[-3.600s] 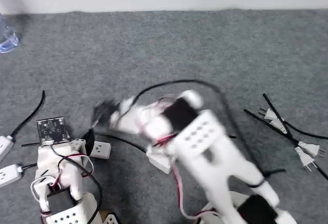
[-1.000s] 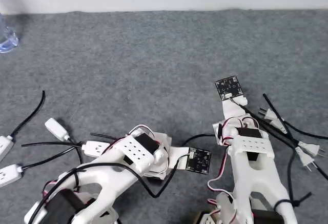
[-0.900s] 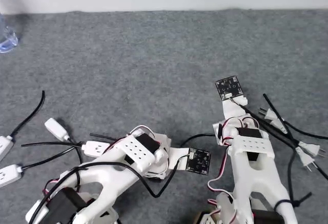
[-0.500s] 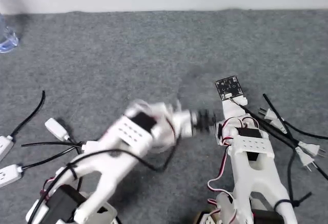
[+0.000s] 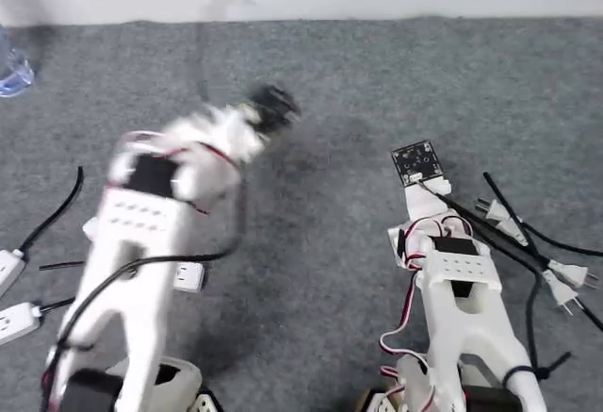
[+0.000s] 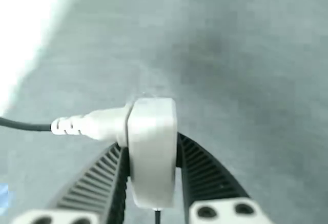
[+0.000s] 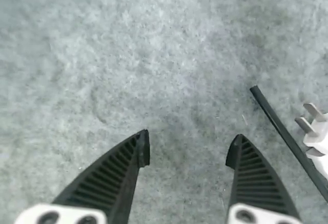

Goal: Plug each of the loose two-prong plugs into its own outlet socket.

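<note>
My left gripper [image 6: 152, 149] is shut on a white outlet socket with a plug in its side, whose black cord [image 6: 25, 126] runs off to one side; the plug's prongs are hidden. In the high view that gripper [image 5: 271, 104] is raised over the carpet at the back left. My right gripper [image 7: 190, 142] is open just above bare carpet, with a white two-prong plug [image 7: 313, 128] and a black cord [image 7: 287, 139] beside it. Several loose white plugs [image 5: 497, 212] lie at the right. A white outlet socket [image 5: 187, 276] lies by the left arm, and two more [image 5: 8, 268] [image 5: 17, 321] sit at the left edge.
The table is covered in grey carpet [image 5: 377, 82] backed by a white wall. Black cords [image 5: 528, 238] cross to the right of the right arm [image 5: 454, 275]. A clear bluish object [image 5: 13, 68] sits at the far left. Open carpet lies between the arms.
The left arm has swung up from low at the front centre to the back left, carrying the white outlet socket and the plug in it. The right arm has moved across and down to just above the carpet.
</note>
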### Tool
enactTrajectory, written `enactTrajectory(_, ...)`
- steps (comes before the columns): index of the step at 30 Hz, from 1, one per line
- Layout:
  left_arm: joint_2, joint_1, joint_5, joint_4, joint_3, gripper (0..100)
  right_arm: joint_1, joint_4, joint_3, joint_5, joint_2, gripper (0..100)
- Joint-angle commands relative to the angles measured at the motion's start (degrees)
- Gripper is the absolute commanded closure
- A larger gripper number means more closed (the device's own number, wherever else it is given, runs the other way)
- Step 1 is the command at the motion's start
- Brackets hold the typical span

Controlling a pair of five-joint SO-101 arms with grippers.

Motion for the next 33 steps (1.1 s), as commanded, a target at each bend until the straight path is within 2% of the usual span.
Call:
enactTrajectory(1,-2.9,-6.33,4.48,-11.78,-1.71,99,-0.4,-1.01,-0.26,-0.09,-1.54,76.8)
enactTrajectory(6,9.23,-5.45,2.81,-12.66,-6.64,99,-0.4,-1.01,-0.18,-0.09,-1.54,76.8)
enactTrajectory(10,23.03,-5.45,2.46,-11.25,-19.38,99,-0.4,-1.01,-0.09,-0.09,-1.54,76.8)
enactTrajectory(12,30.07,-5.36,-0.26,-9.41,-27.3,99,-0.4,-1.01,-0.09,-0.09,-1.54,76.8)
enactTrajectory(15,40.62,-5.1,-4.4,-4.84,-40.66,99,-0.4,-1.01,-0.09,-0.09,-1.54,76.8)
enactTrajectory(24,66.46,-5.19,-5.01,15.65,-80.48,98,-1.27,-2.59,0.79,2.29,-1.54,76.8)
enactTrajectory(26,70.95,-5.19,-5.01,19.16,-87.43,91,-1.98,-2.95,1.41,2.29,-1.54,76.8)
enactTrajectory(30,79.03,-5.45,-4.57,25.85,-100.53,68,-2.15,-2.95,1.67,2.29,-1.54,76.8)
enactTrajectory(33,82.9,-6.51,-5.19,29.54,-109.23,65,-2.15,-2.95,1.67,2.29,-1.54,76.8)
